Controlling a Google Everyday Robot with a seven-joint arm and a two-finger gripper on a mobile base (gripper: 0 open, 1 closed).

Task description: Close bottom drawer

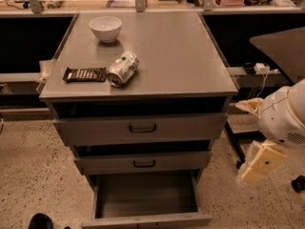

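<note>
The bottom drawer of the grey metal cabinet is pulled far out toward me. Its inside shows bare and its front lies at the lower edge of the camera view, with the handle out of sight. The top drawer and the middle drawer also stand a little out, each with a dark bar handle. My gripper hangs to the right of the cabinet, a little higher than its top, apart from it and touching nothing.
On the cabinet top lie a white bowl, a tipped can and a dark snack bar. A dark table and a chair base stand at the right. Speckled floor surrounds the cabinet.
</note>
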